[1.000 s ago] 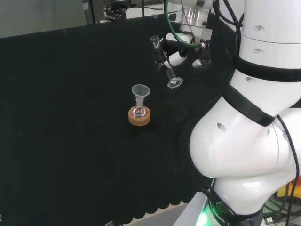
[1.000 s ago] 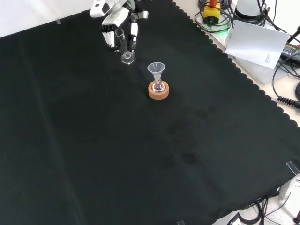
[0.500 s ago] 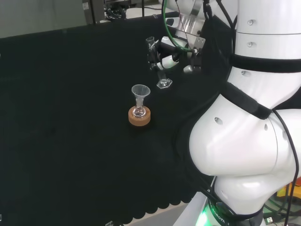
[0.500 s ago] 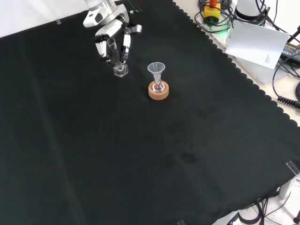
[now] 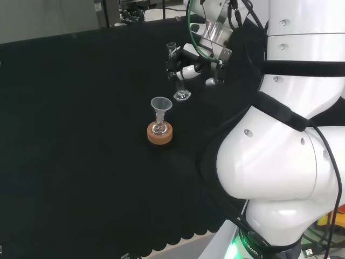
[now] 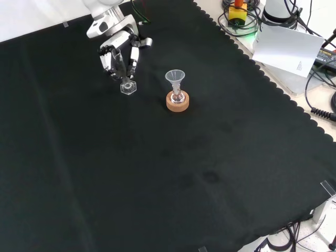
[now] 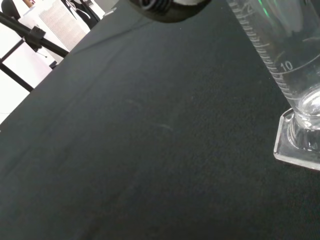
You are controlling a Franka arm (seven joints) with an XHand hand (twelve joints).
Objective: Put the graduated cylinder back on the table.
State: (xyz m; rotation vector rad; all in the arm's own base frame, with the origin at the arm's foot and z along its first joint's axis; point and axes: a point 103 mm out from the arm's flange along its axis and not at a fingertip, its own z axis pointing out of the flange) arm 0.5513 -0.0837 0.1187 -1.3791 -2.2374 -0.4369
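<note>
Glass is what the task's thing is made of: the clear graduated cylinder with a hexagonal foot (image 6: 126, 83) is held at a tilt, its foot over the black cloth (image 6: 173, 178) (contact cannot be judged with certainty from these views). In the wrist view the foot (image 7: 300, 145) is visible, but not whether it meets the cloth. The tube is grasped by the black and white hand (image 6: 118, 52), whose fingers are curled round its middle. The carrying is judged almost finished; what is left is the final setting down, the release and the withdrawal. Near the cylinder, to its right in the front view, a small clear funnel (image 6: 175, 79) is seen on a cork ring stand (image 6: 177, 101).
</note>
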